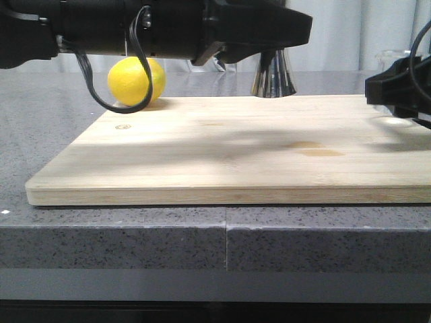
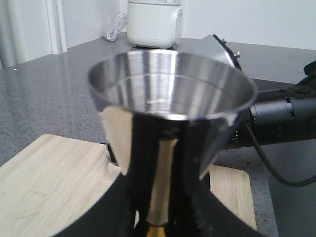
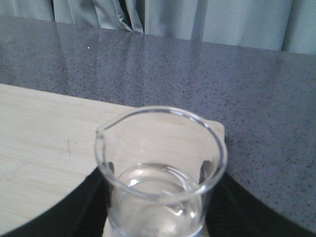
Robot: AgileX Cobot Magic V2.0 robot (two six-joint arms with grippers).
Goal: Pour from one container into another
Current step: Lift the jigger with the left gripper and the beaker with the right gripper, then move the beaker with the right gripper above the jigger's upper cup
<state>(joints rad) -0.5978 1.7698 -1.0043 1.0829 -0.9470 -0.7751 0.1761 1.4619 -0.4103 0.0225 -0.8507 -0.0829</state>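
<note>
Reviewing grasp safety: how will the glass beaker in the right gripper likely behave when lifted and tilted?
The beaker looks thin-walled and clear, so probably fragile and light. Its smooth glass may slip between the fingers. The pouring lip should guide liquid, though how much it holds is unclear.

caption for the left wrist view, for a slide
Left gripper holds the shiny steel hourglass-shaped jigger upright above the pale wooden cutting board.

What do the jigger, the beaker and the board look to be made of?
Jigger: polished steel by its look, with mirror-like reflections. Beaker: clear glass or similar, the board visible through it. Board: pale wood, possibly bamboo, matte with faint grain lines.
</note>
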